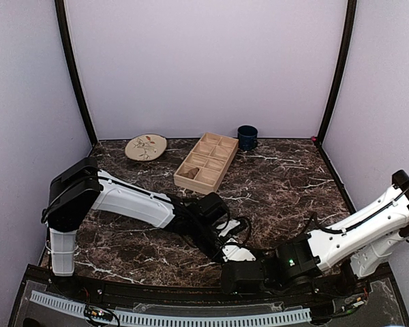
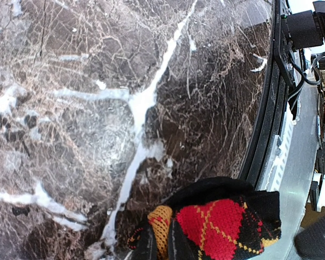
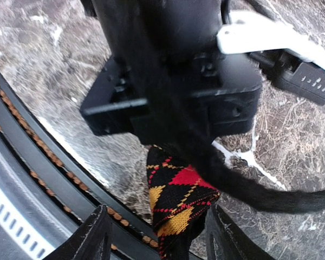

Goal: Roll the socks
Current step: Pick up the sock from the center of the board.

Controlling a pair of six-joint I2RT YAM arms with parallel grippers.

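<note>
Left wrist view: left gripper (image 2: pixel 161 246) has its jaws pinched together on a fold of the argyle sock (image 2: pixel 216 225), orange knit showing between the dark fingers. The sock is bunched into a compact lump right at the fingertips, just beside the black rail at the near edge of the marble table (image 2: pixel 97 108). Right wrist view: right gripper (image 3: pixel 160 235) has its jaws standing apart, one on each side of the sock's free end, which extends from the body of the left gripper toward this camera. Whether either right finger touches the knit cannot be told; no clamp is evident. A blurred dark band crosses the right of this view; cable or fabric, cannot tell. Top external view: both arms meet low at the near centre and hide the sock almost entirely. Farther back sit a wooden tray (image 1: pixel 206 162) with compartments, a plate (image 1: pixel 146 146) and a dark mug (image 1: pixel 247 137), all well apart from the work. Tan sock: not visible in any view, possibly hidden under the arms or inside the bundle; cannot confirm. Progress, as a judgement: argyle sock gathered and gripped, but no tidy finished roll is shown. Remaining: secure the free end, complete the roll, account for the tan sock.
</note>
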